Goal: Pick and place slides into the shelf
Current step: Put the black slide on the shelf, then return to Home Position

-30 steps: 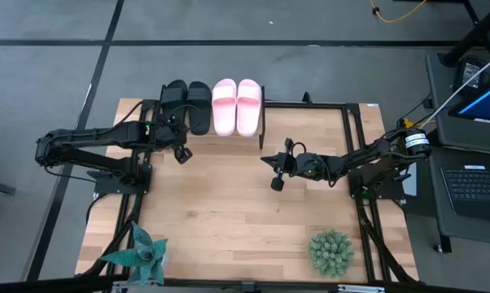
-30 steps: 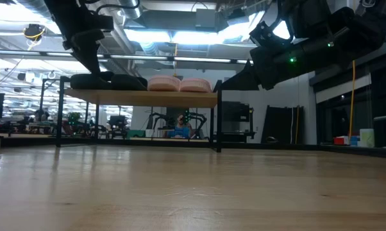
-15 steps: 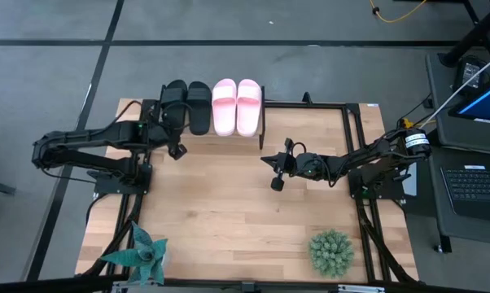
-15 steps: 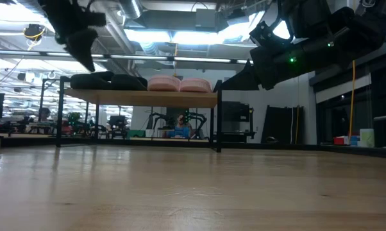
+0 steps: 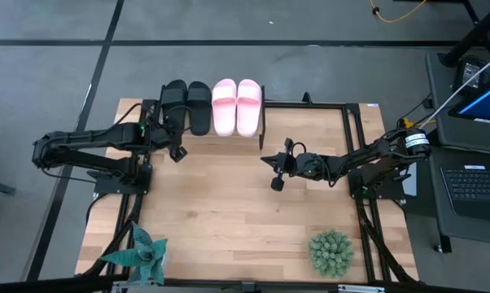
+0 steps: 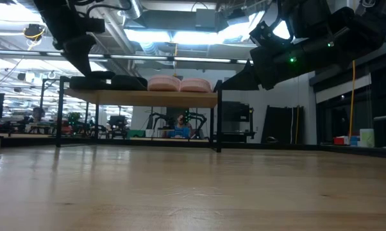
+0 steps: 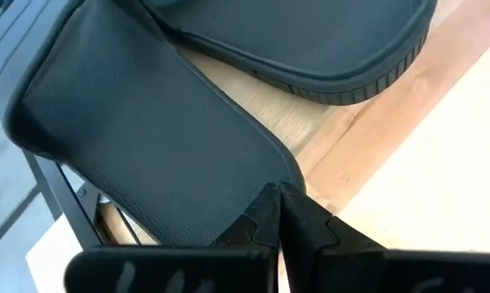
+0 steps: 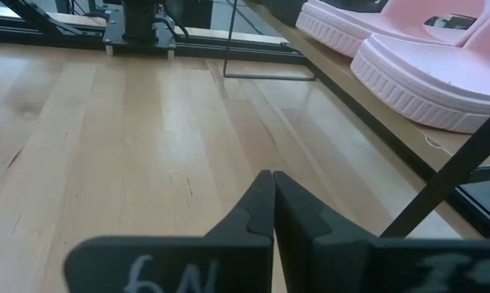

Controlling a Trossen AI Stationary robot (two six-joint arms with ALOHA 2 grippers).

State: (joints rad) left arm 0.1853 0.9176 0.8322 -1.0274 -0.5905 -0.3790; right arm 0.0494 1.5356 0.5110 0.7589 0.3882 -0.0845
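We see all four slides already on the shelf (image 5: 265, 122): the black pair (image 5: 186, 104) on its left half and the pink pair (image 5: 236, 106) on its right half, lined up side by side. Our left gripper (image 5: 177, 151) hangs just in front of the outer black slide (image 7: 139, 163), fingers pressed together with nothing between them; in the left wrist view the tips point at that slide's edge, which overhangs the corner of the shelf slightly. Our right gripper (image 5: 275, 172) waits over the bare middle of the table (image 5: 229, 220), well clear of the shelf, its fingers shut and empty too. We judge the placing to be essentially done, so the step in hand is either a final tidy of the outer black slide or a clean retreat. If we nudge, we should push with the closed tips low on the sole and straight toward the back of the shelf, gently, because a sideways shove could knock it into its partner (image 7: 310, 41) or tip it off the corner. If we retreat, we should lift first and then draw back, so the fingers do not snag the slide's edge or the metal frame (image 7: 62, 207). The right arm needs no move; keeping it parked away from the pink pair avoids disturbing what is already placed.
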